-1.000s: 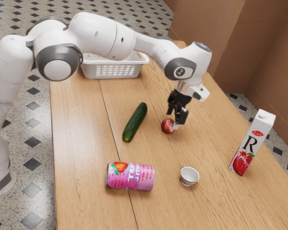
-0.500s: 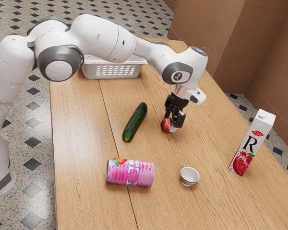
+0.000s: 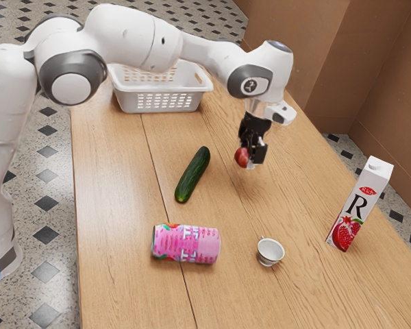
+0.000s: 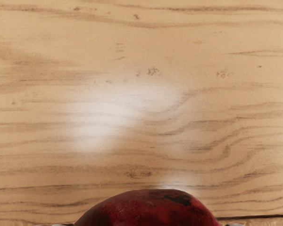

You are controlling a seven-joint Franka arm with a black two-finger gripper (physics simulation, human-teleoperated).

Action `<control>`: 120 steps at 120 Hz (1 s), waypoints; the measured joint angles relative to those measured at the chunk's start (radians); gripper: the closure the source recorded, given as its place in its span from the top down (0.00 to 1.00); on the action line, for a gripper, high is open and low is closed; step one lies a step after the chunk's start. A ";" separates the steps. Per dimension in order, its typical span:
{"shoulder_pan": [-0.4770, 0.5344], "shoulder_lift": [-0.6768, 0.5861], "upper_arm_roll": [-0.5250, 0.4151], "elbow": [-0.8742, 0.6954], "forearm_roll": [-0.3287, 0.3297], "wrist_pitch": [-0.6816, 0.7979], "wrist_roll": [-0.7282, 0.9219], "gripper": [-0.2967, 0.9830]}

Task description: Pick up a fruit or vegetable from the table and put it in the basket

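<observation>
Pinching the red fruit (image 3: 242, 157) in the gripper (image 3: 251, 156), off the table (image 3: 109, 205) by the looks of it. Go easy: lift higher, swing far and toward the exterior view's left, centre over the basket (image 3: 163, 88), lower in, then release gently.

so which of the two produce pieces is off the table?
The round red fruit, pinched in the gripper; the other, a long green cucumber, lies on the tabletop.

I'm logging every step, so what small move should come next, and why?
I'd probably raise the red fruit a little higher: my gripper is shut on it, and the basket it's meant for has raised walls.
</observation>
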 joint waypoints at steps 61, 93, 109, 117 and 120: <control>0.003 -0.116 0.396 0.135 0.025 -0.122 0.033 0.53; 0.084 -0.089 0.524 0.130 0.018 -0.137 0.054 0.53; 0.147 -0.072 0.525 0.119 0.015 -0.138 0.061 0.52; 0.182 -0.068 0.523 0.115 0.013 -0.139 0.064 0.52; 0.192 -0.067 0.523 0.113 0.011 -0.139 0.065 0.52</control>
